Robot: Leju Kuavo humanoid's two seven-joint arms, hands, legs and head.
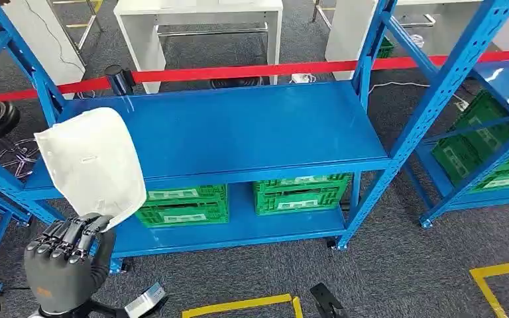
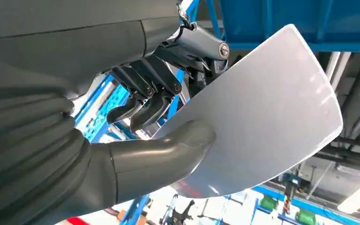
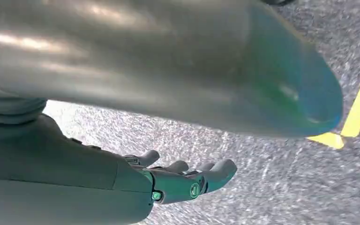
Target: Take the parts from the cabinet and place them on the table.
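1. In the head view, our left hand [image 1: 66, 248] pinches the lower edge of a thin white curved plastic panel [image 1: 93, 162], which stands up above the fingers in front of the blue metal shelving cabinet [image 1: 238, 129]. The panel is off the shelf and in the air. Green plastic crates [image 1: 185, 204] sit on the cabinet's lower shelf. A white bench [image 1: 199, 16] stands beyond the red barrier tape [image 1: 252, 70].

2. In the left wrist view, the thick grey thumb [image 2: 178, 145] presses on one face of the panel [image 2: 262, 117] and the dark fingers [image 2: 140, 110] sit behind its other face, so we hold it by one edge alone, with most of the sheet free beyond the grip.

3. In the right wrist view, our right hand [image 3: 183, 180] hangs over the grey carpet floor [image 3: 272, 187], fingers loosely spread and holding nothing.

4. We judge the risk to lie in that edge grip: the smooth sheet may pivot or slide out as we turn toward the bench, and its free end may clip a blue upright.
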